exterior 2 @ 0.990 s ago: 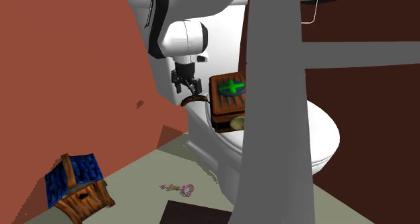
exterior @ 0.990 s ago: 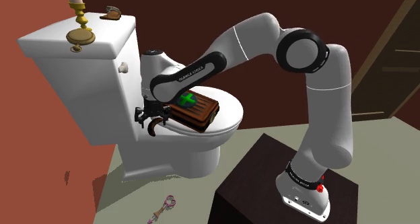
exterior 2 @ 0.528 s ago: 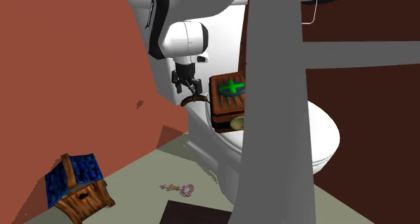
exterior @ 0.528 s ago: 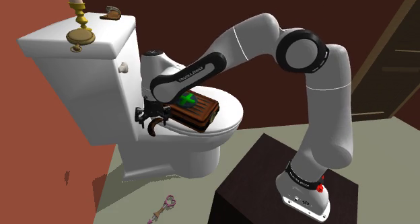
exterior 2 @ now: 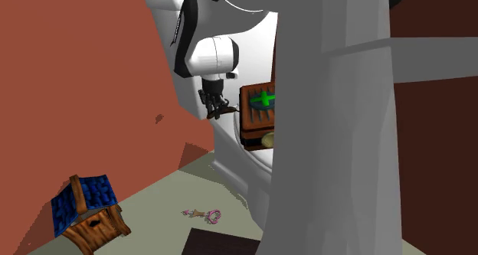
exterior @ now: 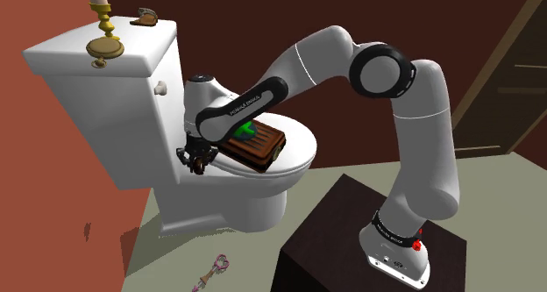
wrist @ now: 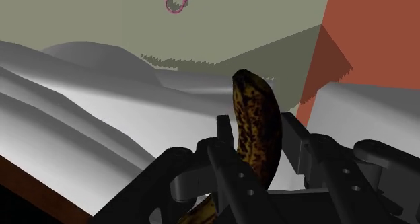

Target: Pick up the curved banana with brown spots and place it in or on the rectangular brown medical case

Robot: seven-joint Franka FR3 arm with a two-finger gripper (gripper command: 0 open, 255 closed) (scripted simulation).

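Gripper (exterior: 196, 157) sits low at the seat edge of toilet (exterior: 96, 80), on shoulder view's left of case (exterior: 256, 142). Hand pts roughly downward.

Jaws: clamped on banana (wrist: 257, 132). Wrist view shows a black finger (wrist: 232, 172) pressed to each side, w/ the fruit sticking out past the tips.

Banana: curved, yellow-brown w/ heavy dark spotting, far tip darkest. It is still resting on the toilet at the seat rim. Near the case but apart from it, and not over it as far as shoulder view shows.

Case: brown, rectangular, green cross on top. Lies flat on the closed toilet lid. Second ext. view shows a round brass-coloured fitting on its front side.

Arm: rises from stand (exterior: 324, 238) at shoulder view's lower right, elbow high, forearm slanting down to the seat. In second ext. view a big grey arm link stands in the foreground and hides the case's right part.

Other items:
- Tank top carries a brass-coloured candlestick (exterior: 103, 46) and a small brown object (exterior: 143, 20); cannot tell what it is.
- Keys (exterior: 215, 268) on a pink ring lie on the floor in front of the toilet. Wrist view shows them well beyond the banana tip.
- Birdhouse (exterior 2: 88, 213), blue roof and orange-brown walls, on the floor by the red wall (exterior 2: 76, 77).
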